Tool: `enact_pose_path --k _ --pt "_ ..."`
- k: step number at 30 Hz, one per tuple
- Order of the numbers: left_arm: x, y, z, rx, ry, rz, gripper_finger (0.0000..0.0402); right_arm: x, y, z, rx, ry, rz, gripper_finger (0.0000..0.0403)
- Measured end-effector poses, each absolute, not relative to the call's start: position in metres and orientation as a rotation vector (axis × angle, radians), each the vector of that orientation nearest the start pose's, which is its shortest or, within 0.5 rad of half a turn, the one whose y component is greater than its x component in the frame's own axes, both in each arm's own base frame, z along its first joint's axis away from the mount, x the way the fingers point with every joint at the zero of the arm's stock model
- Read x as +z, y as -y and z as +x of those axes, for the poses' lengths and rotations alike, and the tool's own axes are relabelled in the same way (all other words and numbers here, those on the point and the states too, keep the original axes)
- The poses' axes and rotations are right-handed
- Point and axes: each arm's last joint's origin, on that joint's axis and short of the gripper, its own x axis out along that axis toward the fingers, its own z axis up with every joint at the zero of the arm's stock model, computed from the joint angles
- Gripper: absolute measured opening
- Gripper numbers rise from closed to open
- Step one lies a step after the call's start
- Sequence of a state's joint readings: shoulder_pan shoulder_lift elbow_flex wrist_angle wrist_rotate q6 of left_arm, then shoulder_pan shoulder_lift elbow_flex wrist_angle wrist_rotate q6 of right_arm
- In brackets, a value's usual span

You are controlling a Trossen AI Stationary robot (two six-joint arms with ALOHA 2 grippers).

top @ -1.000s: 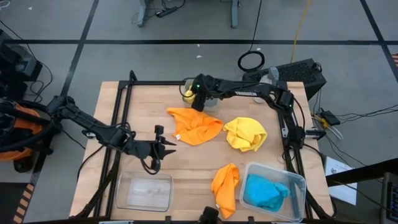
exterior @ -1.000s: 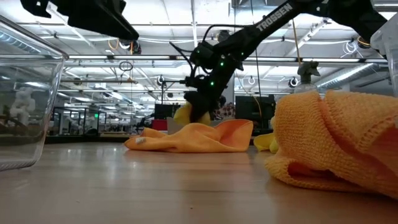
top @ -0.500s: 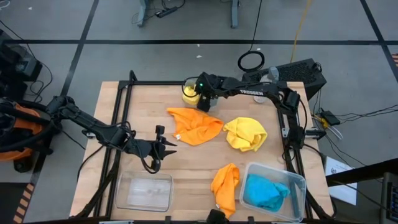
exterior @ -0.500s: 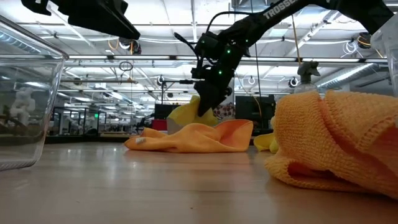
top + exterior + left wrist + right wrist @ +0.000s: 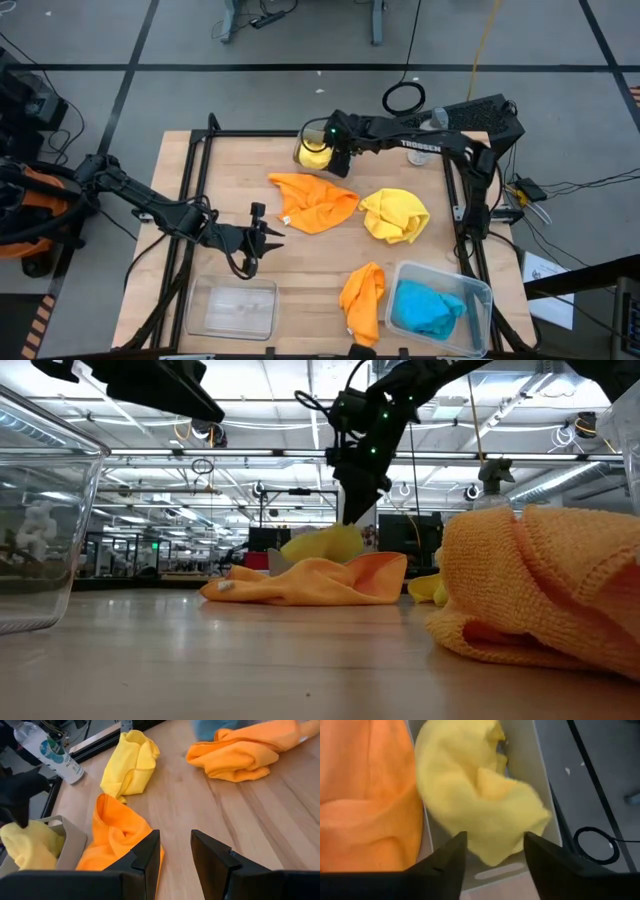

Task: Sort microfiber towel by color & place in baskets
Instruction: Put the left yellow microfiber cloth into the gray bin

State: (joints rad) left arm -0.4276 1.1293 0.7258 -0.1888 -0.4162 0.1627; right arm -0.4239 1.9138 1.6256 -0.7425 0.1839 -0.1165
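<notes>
right claw (image 5: 492,851) released above yellow towel (image 5: 313,156) in small grey basket (image 5: 540,785) (far edge) | left claw (image 5: 175,851) released, idle mid-table

Bright, even overhead light is falling on the pale wooden table (image 5: 300,250), casting only faint, soft shadows. In the low view, ceiling lights are glowing behind the scene, and the nearest orange towel (image 5: 545,585) is filling the foreground, slightly out of focus. The yellow towel (image 5: 480,795) is appearing softly blurred.

Small greyish basket (image 5: 303,152) mostly covered by yellow towel (image 5: 315,157) and right end effector (image 5: 338,152). Blue towel (image 5: 210,727) cut off at left wrist view's edge. Orange towel (image 5: 545,585) cropped at low view's edge.
</notes>
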Motion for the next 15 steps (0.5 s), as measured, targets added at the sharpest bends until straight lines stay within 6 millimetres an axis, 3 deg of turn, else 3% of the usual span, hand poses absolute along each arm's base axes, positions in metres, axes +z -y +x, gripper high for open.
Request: enact_pose_path --k 5,10,15 --pt "0.2485 0.0875 0.2176 -0.056 -0.540 0.386 0.0118 0.2628 0.1709 0.3734 -0.495 -1.027 0.034 0.0105" --pt "0.2483 0.0879 0.2173 -0.056 -0.542 0.378 0.0118 0.2557 0.1717 0.3754 -0.501 -1.044 0.057 0.0018" --pt "0.2480 0.0895 0.2164 -0.063 -0.544 0.380 0.0118 0.2541 0.1679 0.3730 -0.498 -1.083 0.074 0.0014"
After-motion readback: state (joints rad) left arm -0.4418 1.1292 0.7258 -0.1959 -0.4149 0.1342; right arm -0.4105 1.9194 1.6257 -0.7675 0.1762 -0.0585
